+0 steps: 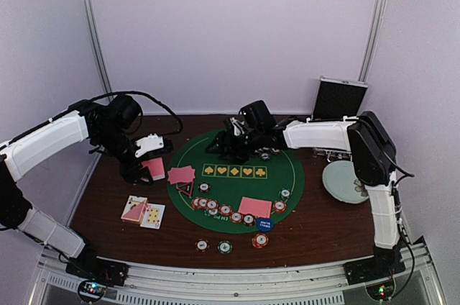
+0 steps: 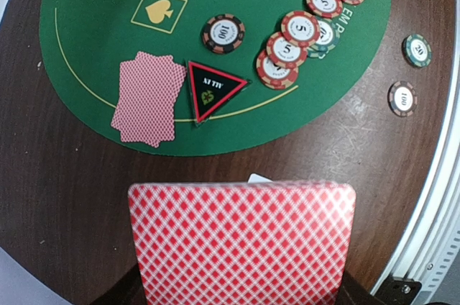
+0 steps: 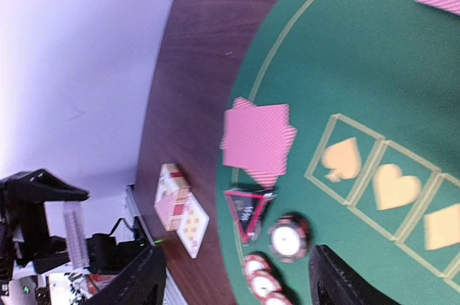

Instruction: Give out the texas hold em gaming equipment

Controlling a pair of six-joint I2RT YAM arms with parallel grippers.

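Top view: L claw (image 1: 140,167) hangs over the tabletop (image 1: 323,226) just off the mat's (image 1: 237,157) left rim. It is clamped on a deck (image 1: 153,168), backs up. That's prob. the dealing stock, kept in hand so cards can go out seat by seat. R claw (image 1: 224,145) sits low over the mat's far side.

Three face-down piles lie on the mat, the left pile (image 1: 181,174), the near pile (image 1: 254,206) and one at the far side; they look like dealt hands. Face-up cards (image 1: 142,211) lie off the mat to the left. A chip row (image 1: 215,208) curves along the near rim, w/ the blue disc (image 1: 264,224) at its right end. Three loose chips (image 1: 225,247) sit on bare wood nearer the bases. Case (image 1: 341,98) and plate (image 1: 345,183) are at right, apart from both arms.

L wrist: the deck fills the bottom of the view and hides the pads. It sits square to the lens, so I judge it firmly gripped. Beyond it the left pile lies just beside a triangle marker (image 2: 213,89), whose wording is too small to trust. Chip faces read "100" on the dark chip (image 2: 222,34), "5" on the red chips (image 2: 300,28) and "20" on the green chip (image 2: 417,49). Mat print shows "EM P", the rest covered.

R wrist: fingers (image 3: 136,283) stand wide apart w/ nothing between them, so the claw is empty. The view is blurred and no text is legible.
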